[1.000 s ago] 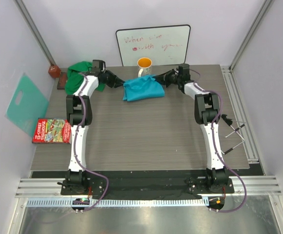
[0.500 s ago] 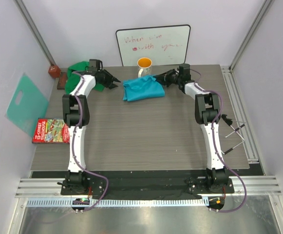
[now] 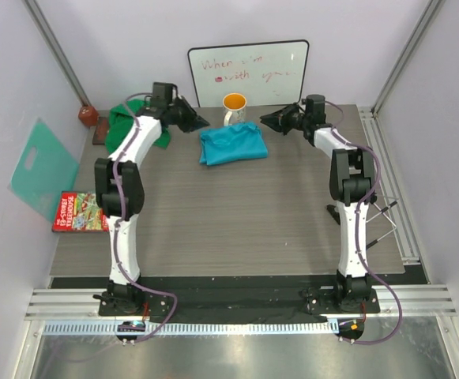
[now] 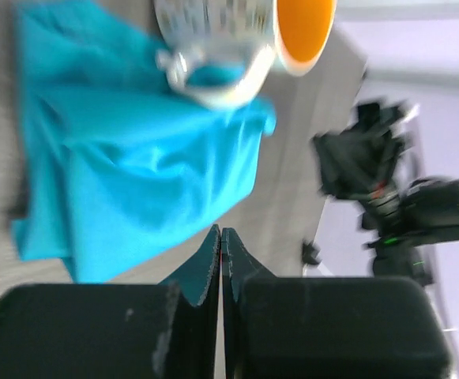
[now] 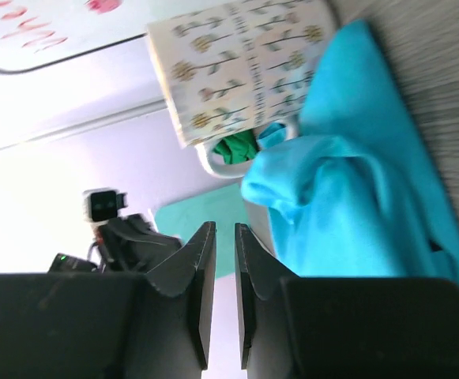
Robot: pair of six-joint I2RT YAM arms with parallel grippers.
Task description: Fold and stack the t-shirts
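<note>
Top external first: the turquoise t-shirt (image 3: 231, 143) lies as a loosely folded bundle at the far middle of the table (image 3: 237, 221), its far edge right up against the mug (image 3: 235, 105) that stands before the whiteboard (image 3: 249, 71). The green t-shirt (image 3: 118, 130) is a crumpled heap in the far left corner, partly hidden behind my left arm, well apart from the turquoise one. The left gripper (image 3: 200, 123) sits between the two shirts and touches neither. The right gripper (image 3: 265, 119) points at the mug from the other side, just beside the turquoise shirt's far right corner. A mint-teal plastic sheet (image 3: 43, 170) leans on the left wall, with a red game box (image 3: 83, 212) at the table's left edge.

Left wrist: my left gripper (image 4: 220, 233) is clenched, its fingertips pressed together with nothing between them. Beyond it the turquoise t-shirt (image 4: 134, 174) spreads in soft folds, one corner tucked under the handle of the mug (image 4: 237, 47). The view is blurred.

Right wrist: my right gripper (image 5: 223, 229) stands slightly parted, a narrow slit between the fingers, and grasps nothing. The turquoise t-shirt (image 5: 355, 197) lies to the right of the fingers, a fold reaching the handle of the mug (image 5: 237, 63). A patch of green cloth shows through that handle.
</note>
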